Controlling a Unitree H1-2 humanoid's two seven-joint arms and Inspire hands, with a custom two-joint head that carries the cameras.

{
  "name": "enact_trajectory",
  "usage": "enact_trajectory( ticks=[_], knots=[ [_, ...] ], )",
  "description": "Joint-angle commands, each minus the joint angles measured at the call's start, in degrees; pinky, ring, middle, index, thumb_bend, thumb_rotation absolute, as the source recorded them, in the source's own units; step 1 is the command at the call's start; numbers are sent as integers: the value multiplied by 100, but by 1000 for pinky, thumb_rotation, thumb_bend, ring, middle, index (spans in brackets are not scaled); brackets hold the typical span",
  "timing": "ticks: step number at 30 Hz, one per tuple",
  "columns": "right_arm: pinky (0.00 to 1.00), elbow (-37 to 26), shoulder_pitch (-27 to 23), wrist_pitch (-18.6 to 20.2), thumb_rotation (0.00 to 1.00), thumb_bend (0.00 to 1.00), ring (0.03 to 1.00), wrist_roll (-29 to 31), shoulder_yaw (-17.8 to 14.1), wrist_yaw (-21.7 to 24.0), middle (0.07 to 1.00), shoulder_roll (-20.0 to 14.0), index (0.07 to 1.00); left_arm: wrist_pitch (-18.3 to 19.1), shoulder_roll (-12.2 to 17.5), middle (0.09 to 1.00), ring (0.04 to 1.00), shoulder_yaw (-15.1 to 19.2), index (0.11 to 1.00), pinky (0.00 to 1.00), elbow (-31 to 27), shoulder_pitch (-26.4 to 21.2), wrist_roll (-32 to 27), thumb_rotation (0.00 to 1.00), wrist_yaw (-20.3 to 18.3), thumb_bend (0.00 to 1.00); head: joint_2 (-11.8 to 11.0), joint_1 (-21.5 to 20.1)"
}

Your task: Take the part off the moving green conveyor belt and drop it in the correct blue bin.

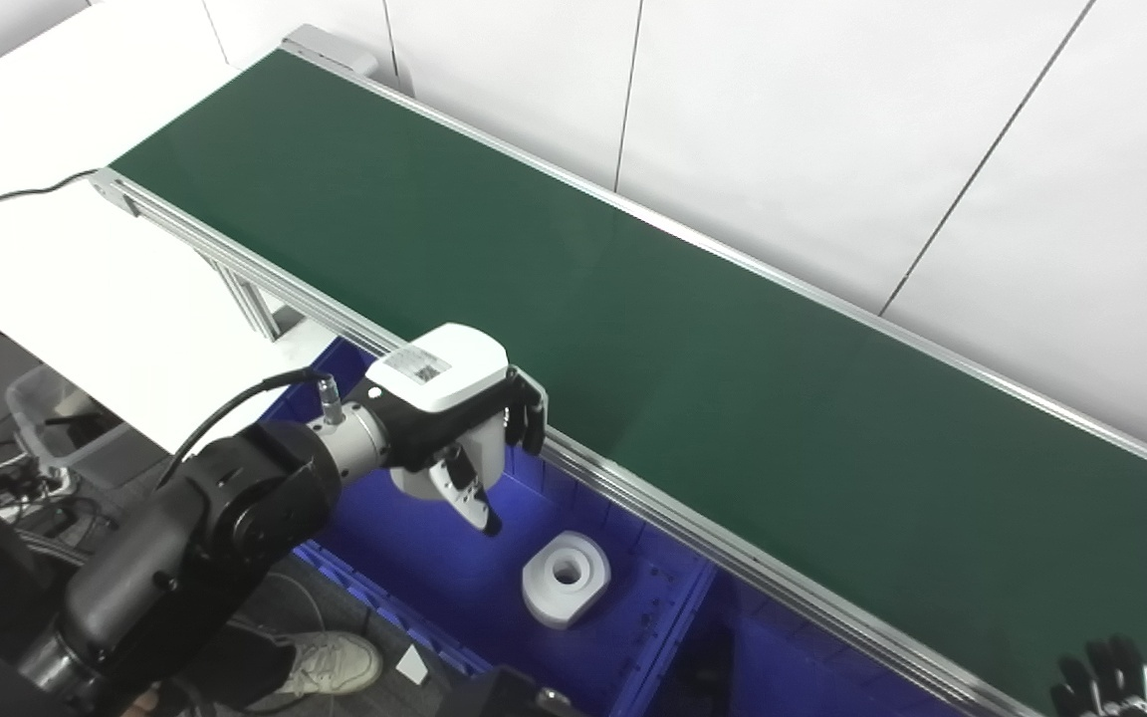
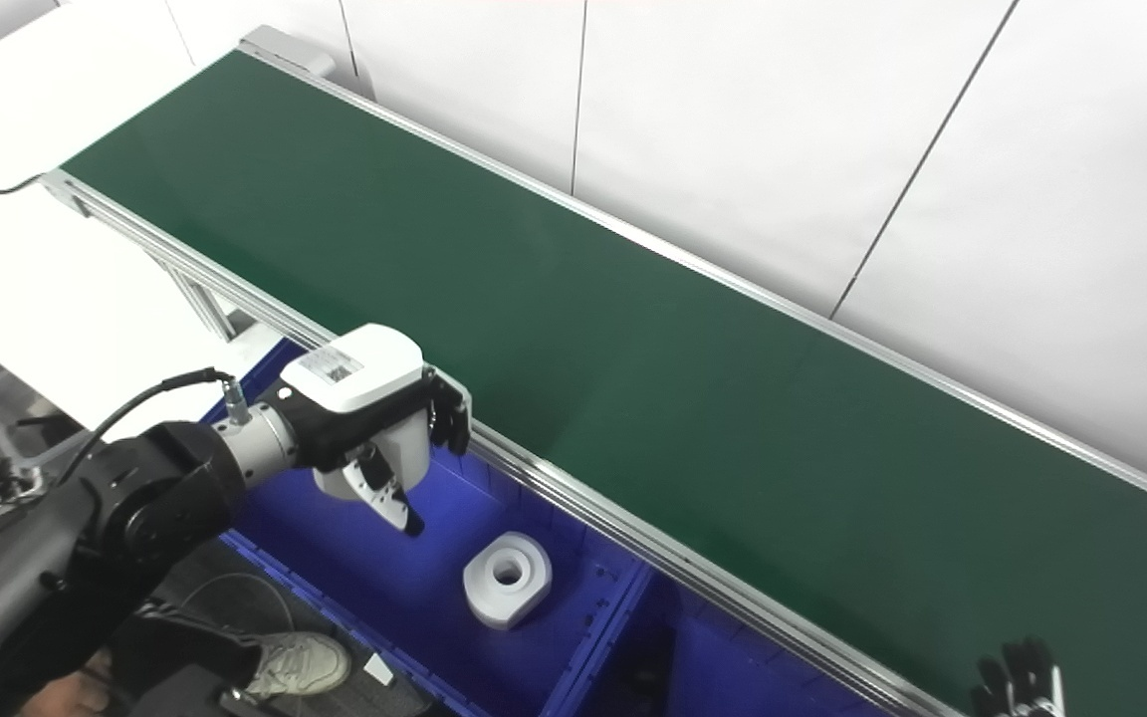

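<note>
A white block part with a round hole (image 1: 566, 578) lies on the floor of the left blue bin (image 1: 454, 578), also in the right eye view (image 2: 507, 579). My left hand (image 1: 454, 418) hovers above that bin by the belt's near rail, fingers apart and curled down, holding a second white part. It is up and left of the part in the bin, not touching it. The green conveyor belt (image 1: 633, 329) carries no part. Only the fingertips of my right hand (image 1: 1106, 677) show at the bottom right corner, over the belt's near edge.
A second blue bin (image 1: 793, 667) sits to the right of the first, under the belt's aluminium rail (image 1: 693, 523). A white table (image 1: 66, 269) lies left of the belt. A clear box and cables are on the floor at far left. A white wall stands behind the belt.
</note>
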Motion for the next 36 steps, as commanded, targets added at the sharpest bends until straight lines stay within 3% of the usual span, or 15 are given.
enact_trajectory(
  ticks=[1, 3, 6, 13, 19, 23, 24, 25, 27, 29, 31, 33, 36],
  knots=[
    [972, -151, 21, -127, 883, 881, 968, -29, -2, 29, 986, 37, 1000, 136, 246, 918, 875, -52, 861, 809, -198, -96, 229, 450, -303, 977, -5, -49],
    [975, -132, 38, -193, 885, 869, 971, -53, 12, 33, 990, 79, 1000, 134, 290, 979, 956, -109, 936, 909, -232, -142, 402, 550, -447, 995, -13, -96],
    [969, -110, 53, -251, 887, 857, 969, -71, 16, 21, 989, 144, 1000, 88, 282, 998, 996, -136, 989, 970, -242, -190, 496, 608, -470, 1000, -17, -113],
    [962, -119, 86, -330, 892, 856, 961, -127, 27, 22, 978, 288, 1000, 73, 126, 1000, 1000, -149, 1000, 1000, -311, -355, 488, 648, -391, 1000, -31, -196],
    [953, -182, 155, -323, 900, 837, 954, -231, 63, 11, 973, 371, 1000, -80, 50, 1000, 1000, -89, 1000, 1000, -420, -458, 72, 652, -145, 1000, -2, -466],
    [950, -242, 192, -364, 924, 823, 950, -456, 164, -33, 971, 479, 1000, -231, -4, 1000, 1000, 111, 1000, 1000, -489, -521, -814, 716, 124, 1000, 97, -1151],
    [951, -288, 208, -354, 928, 819, 951, -522, 226, -50, 971, 540, 1000, -241, -24, 1000, 1000, 196, 1000, 1000, -512, -531, -1124, 734, 186, 1000, 134, -1593],
    [950, -321, 218, -360, 927, 814, 953, -584, 276, -66, 970, 589, 1000, -225, -68, 1000, 1000, 248, 1000, 1000, -545, -551, -1372, 757, 229, 1000, 134, -1593],
    [943, -388, 251, -347, 926, 798, 953, -825, 427, -148, 968, 752, 1000, -212, -113, 1000, 1000, 378, 1000, 1000, -551, -556, -1945, 763, 320, 996, 163, -2304],
    [926, -445, 275, -279, 939, 799, 947, -1233, 584, -280, 966, 910, 1000, -232, -200, 1000, 1000, 455, 1000, 1000, -482, -532, -2577, 719, 412, 961, 144, -2789],
    [906, -490, 288, -169, 938, 810, 935, -1574, 749, -410, 965, 1091, 1000, -341, -321, 1000, 1000, 477, 1000, 938, -389, -464, -3060, 681, 541, 878, 86, -3347],
    [919, -505, 306, -83, 928, 805, 942, -1762, 893, -505, 968, 1264, 1000, -222, -496, 1000, 1000, 484, 1000, 925, -360, -384, -3581, 669, 625, 833, 47, -3719],
    [936, -459, 323, -37, 918, 803, 946, -2030, 1073, -650, 965, 1479, 1000, 15, -648, 1000, 1000, 458, 1000, 996, -357, -319, -4169, 709, 647, 825, 28, -4106]
  ],
)
